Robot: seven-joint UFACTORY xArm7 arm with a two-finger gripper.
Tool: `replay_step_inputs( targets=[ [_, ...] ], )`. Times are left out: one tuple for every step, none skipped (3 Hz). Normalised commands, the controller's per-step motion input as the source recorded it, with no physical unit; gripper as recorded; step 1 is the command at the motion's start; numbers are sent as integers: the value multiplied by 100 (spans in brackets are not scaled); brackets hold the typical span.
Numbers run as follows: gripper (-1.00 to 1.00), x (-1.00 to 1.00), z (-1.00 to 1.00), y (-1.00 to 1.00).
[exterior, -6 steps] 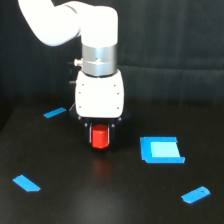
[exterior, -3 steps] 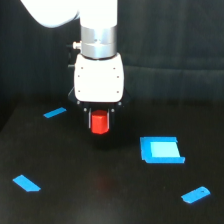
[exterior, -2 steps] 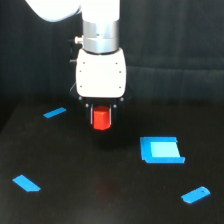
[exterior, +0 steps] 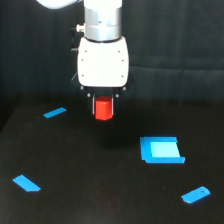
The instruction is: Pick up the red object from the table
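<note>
The red object point(exterior: 104, 109) is a small red-orange block held between the dark fingers of my gripper point(exterior: 104, 111), under the white gripper head point(exterior: 102, 62). It hangs clear above the black table point(exterior: 100, 180), with a gap between its underside and the tabletop. The gripper is shut on it. The arm comes down from the top of the exterior view.
Flat blue pieces lie on the table: a square one point(exterior: 160, 150) at the exterior view's right, a small strip point(exterior: 55, 113) at the left, one point(exterior: 26, 183) at the front left, one point(exterior: 196, 195) at the front right. A dark curtain backdrop point(exterior: 175, 50) stands behind.
The gripper has risen steadily with the red object held in it, lifting it off the table. The blue pieces have not moved.
</note>
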Motion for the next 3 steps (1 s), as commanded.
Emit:
replay_step_inputs(
  targets=[
    [-95,1,71,7],
    [-92,0,35,7],
    [-99,-4,20,3]
  ],
)
